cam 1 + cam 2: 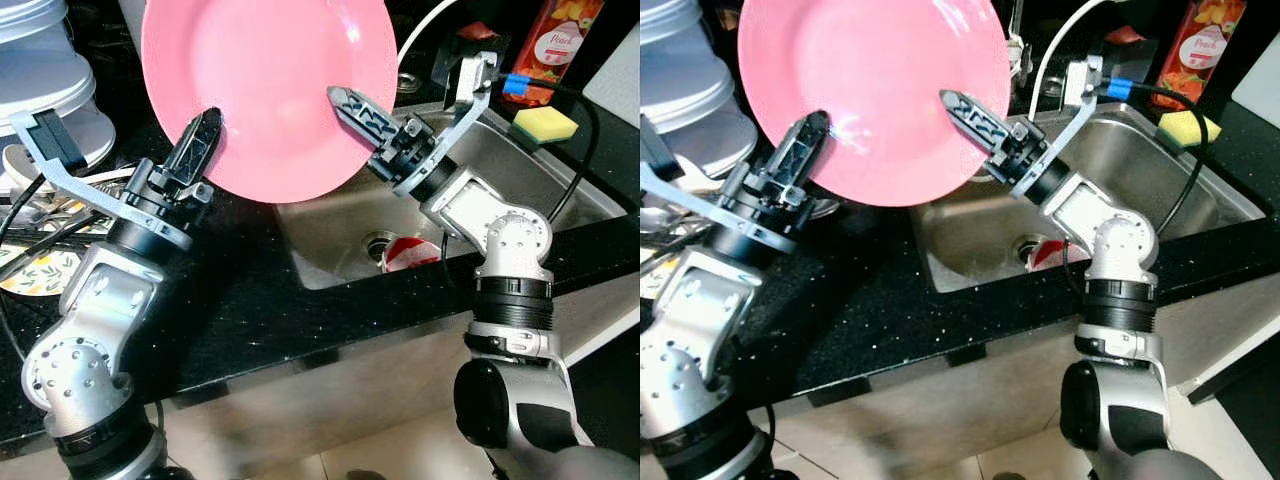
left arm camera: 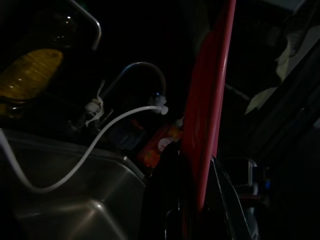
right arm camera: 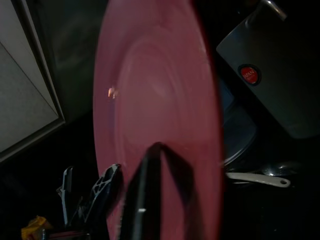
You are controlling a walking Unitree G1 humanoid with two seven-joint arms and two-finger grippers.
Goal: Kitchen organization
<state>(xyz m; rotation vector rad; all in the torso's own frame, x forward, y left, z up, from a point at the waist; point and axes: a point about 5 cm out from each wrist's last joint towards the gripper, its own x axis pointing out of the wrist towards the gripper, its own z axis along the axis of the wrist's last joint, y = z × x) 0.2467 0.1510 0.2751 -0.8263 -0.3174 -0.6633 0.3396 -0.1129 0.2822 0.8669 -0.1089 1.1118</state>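
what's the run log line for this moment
left gripper: shut on pink plate rim | right gripper: on plate's other edge, grip unclear | plate: held upright above counter by sink | sponge: on sink ledge

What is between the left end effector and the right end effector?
The pink plate is between them, held up over the counter. The left end effector grips its lower left edge and the right end effector its right edge, as the left eye view shows.
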